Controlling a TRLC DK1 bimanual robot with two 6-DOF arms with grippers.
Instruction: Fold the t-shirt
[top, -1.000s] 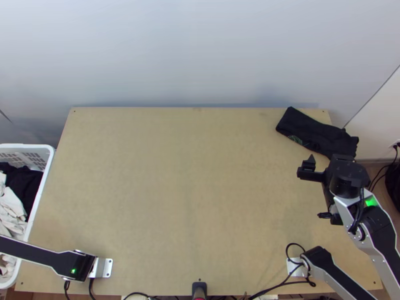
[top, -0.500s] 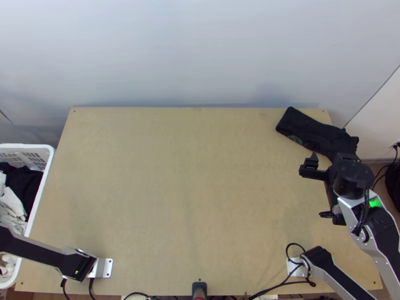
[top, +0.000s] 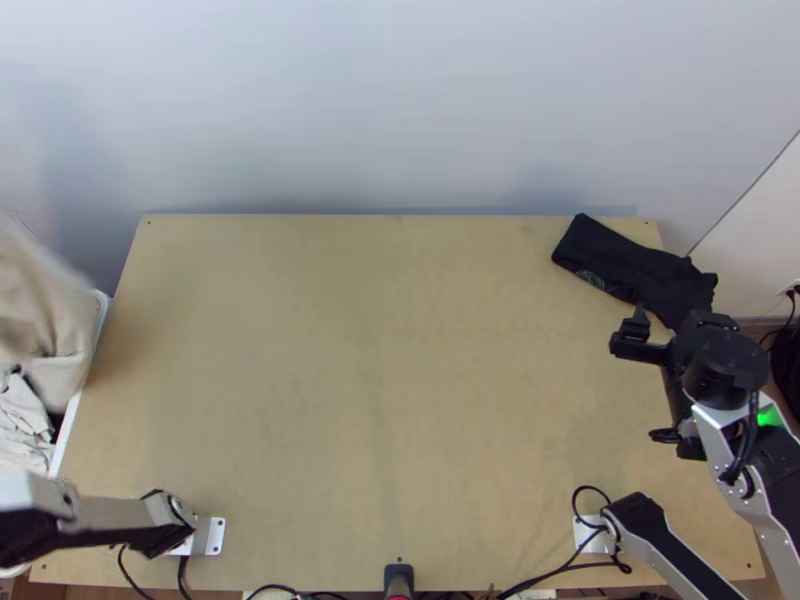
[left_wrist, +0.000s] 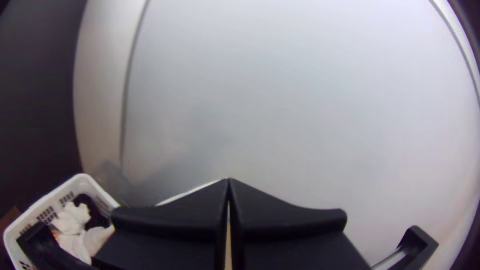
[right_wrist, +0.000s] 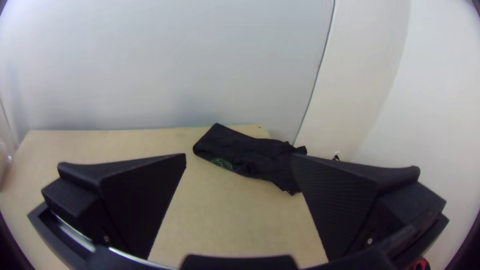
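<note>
One beige shirt (top: 45, 305) held above one white basket (top: 99, 318)

The beige shirt was gripped, hanging, by one closed left claw (left_wrist: 229, 181). One folded black cloth (top: 630, 265) was laid at the counter's (top: 380, 380) far right corner; near it, one right claw (top: 675, 320) was held open, its two fingers parted.

Near the far right corner of the light wooden table (top: 380, 380), a rumpled black garment (top: 625, 265) is lying; black cables (top: 590, 488) are trailing by the near edge.

It looks like a robotics lab: two robot arms (top: 722, 365) at a wooden table (top: 350, 350), loose cables (top: 575, 566), plain pale walls (top: 400, 100).
</note>
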